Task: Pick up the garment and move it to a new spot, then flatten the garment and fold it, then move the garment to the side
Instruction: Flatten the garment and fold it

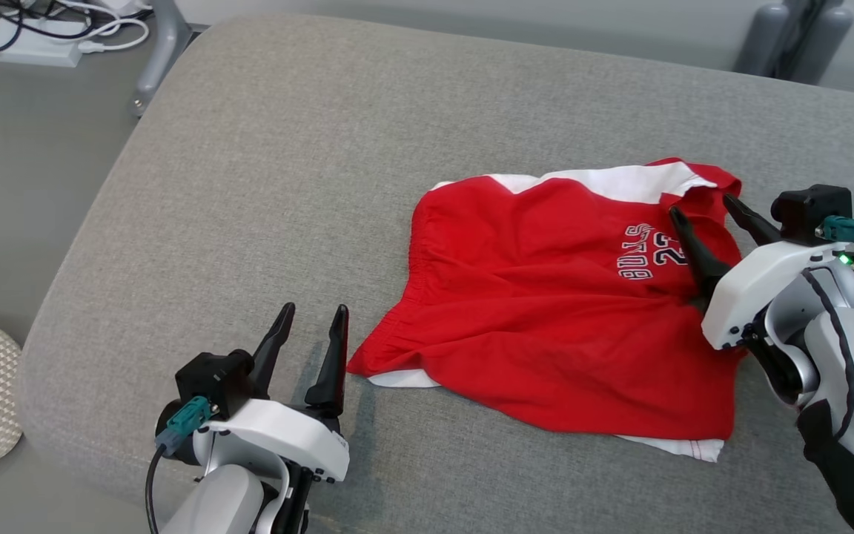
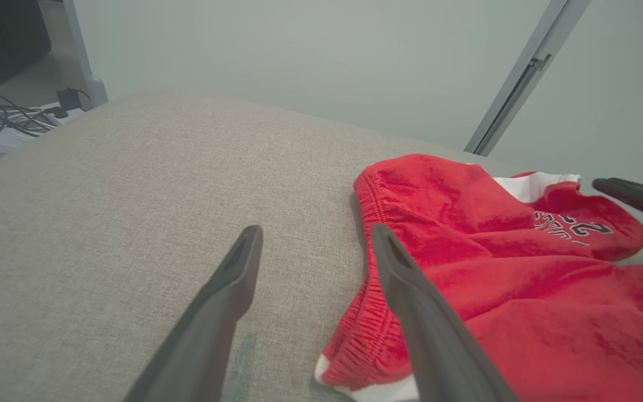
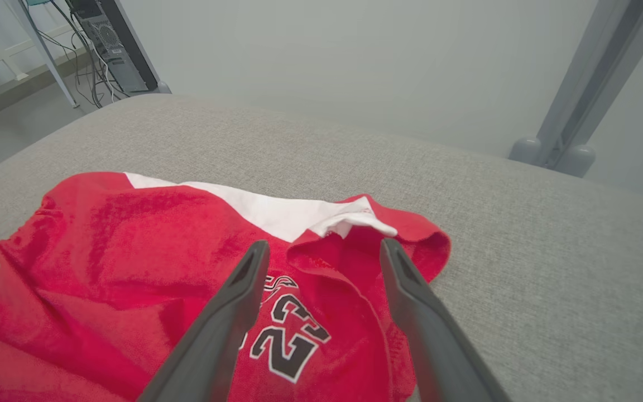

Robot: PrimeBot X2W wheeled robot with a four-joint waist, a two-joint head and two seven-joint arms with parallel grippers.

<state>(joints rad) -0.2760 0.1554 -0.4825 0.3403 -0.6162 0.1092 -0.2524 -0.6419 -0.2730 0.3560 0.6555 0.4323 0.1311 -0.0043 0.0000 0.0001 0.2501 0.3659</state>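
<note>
A: Red shorts [image 1: 538, 311] lie spread but rumpled, right of centre on the grey cushion [image 1: 286, 148].
B: The right end effector [image 1: 701, 204] hovers over the leg hem, fingers apart and empty. The left end effector [image 1: 316, 311], also apart, waits beside the waistband, probably to flatten them.
A: The print reads "BULLS 23".

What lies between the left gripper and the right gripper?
The red Bulls basketball shorts, rumpled on the grey cushion, lie between the open left gripper and the open right gripper. The head view shows this.
</note>
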